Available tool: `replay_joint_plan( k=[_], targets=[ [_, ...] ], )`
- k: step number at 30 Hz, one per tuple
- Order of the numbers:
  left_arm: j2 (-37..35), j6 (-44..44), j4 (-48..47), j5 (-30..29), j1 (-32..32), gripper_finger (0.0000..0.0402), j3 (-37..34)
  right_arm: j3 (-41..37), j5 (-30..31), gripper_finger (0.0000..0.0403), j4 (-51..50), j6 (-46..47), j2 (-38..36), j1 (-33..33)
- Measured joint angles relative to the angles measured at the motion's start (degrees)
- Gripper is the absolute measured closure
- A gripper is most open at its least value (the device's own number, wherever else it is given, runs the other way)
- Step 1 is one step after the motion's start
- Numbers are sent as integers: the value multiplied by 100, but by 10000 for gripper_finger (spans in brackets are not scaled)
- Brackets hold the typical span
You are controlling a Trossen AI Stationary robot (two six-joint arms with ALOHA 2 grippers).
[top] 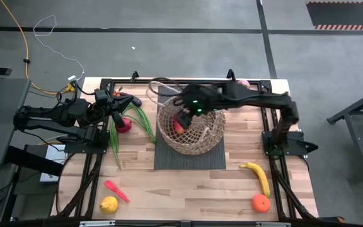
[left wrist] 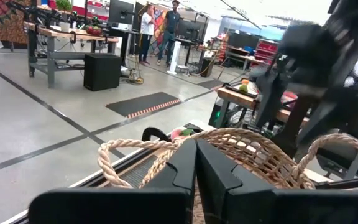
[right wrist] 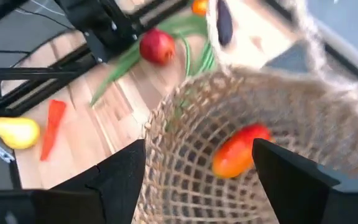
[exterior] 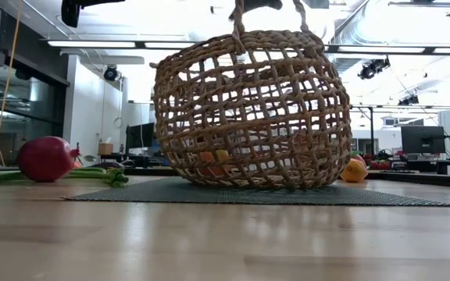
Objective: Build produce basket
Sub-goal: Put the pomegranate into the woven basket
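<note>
The round tan wicker basket (top: 191, 131) stands on a dark mat, and it fills the middle of the low view (exterior: 252, 109). A red-orange fruit (right wrist: 238, 152) lies on the basket's floor. My right gripper (right wrist: 197, 148) hangs open above the basket's mouth (top: 183, 115), over that fruit, and touches nothing. My left gripper (left wrist: 195, 167) is shut and waits at the table's far left (top: 109, 101), facing the basket's loop handle (left wrist: 126, 163). On the table left of the basket lie a red fruit (top: 123, 124), long green bean stalks (top: 137, 120) and a purple eggplant (top: 131, 99).
A red carrot (top: 115, 191) and a lemon (top: 109, 203) lie near the table's near left corner. A banana (top: 257, 176) and an orange (top: 261, 202) lie at near right. A pink fruit (top: 243, 82) sits at the far edge. Bare wood lies in front of the mat (top: 188, 183).
</note>
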Motion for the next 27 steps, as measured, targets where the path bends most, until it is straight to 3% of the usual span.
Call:
replay_joint_plan(
  k=[6,12,17,22,27],
  targets=[
    [0,-6,2,97,-4,401,0,-2,580,119,-950,-488,-655,197],
    [0,-20,7,957,-5,401,0,-11,1031,119,-2495,-336,-1158,359],
    [0,-15,9,1107,-7,401,0,-121,1390,119,-2796,-384,-1769,695],
    [0,-4,49,1115,-7,401,0,-1835,1433,119,-1961,-137,-3286,935],
    [0,-2,50,1095,-7,401,0,-3913,1280,119,138,-177,-4892,944]
  ],
)
